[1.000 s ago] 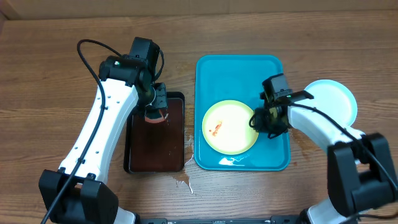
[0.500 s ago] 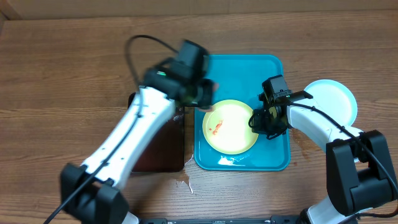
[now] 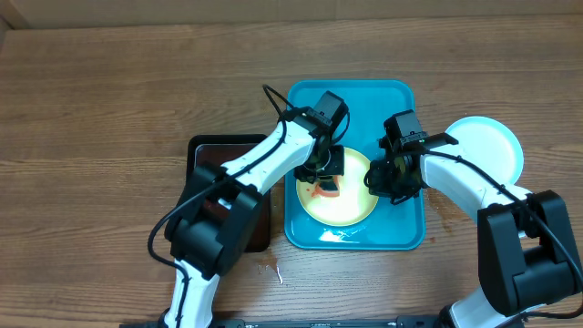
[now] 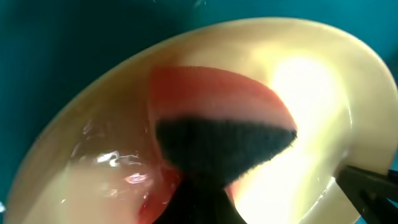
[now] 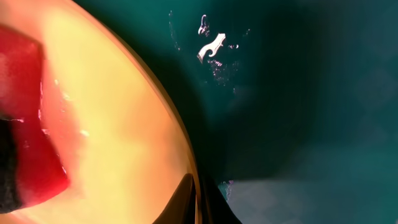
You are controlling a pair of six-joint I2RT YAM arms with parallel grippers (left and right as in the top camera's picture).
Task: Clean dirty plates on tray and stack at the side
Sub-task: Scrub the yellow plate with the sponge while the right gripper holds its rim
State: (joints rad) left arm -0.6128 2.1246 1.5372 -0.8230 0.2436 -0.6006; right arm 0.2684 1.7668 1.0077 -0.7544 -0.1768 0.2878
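A pale yellow-green plate (image 3: 357, 199) (image 4: 311, 74) (image 5: 112, 124) lies on the turquoise tray (image 3: 364, 109) (image 4: 62, 50) (image 5: 298, 93). My left gripper (image 3: 328, 171) (image 4: 199, 202) is shut on a red-orange sponge (image 3: 325, 188) (image 4: 217, 143) (image 5: 25, 124) with a black scrub face, and presses it onto the plate's middle. My right gripper (image 3: 378, 178) (image 5: 202, 199) is shut on the plate's right rim, one finger above and one below. A pale blue-white plate (image 3: 487, 150) rests on the table right of the tray.
A black tray of dark liquid (image 3: 255, 228) stands left of the turquoise tray, partly under my left arm. Water pools at the turquoise tray's front edge (image 3: 342, 235). A small spill (image 3: 269, 266) wets the table in front of the black tray.
My left arm swung right from the black tray to the yellow-green plate, carrying the sponge. My right gripper stayed at the plate's right rim.
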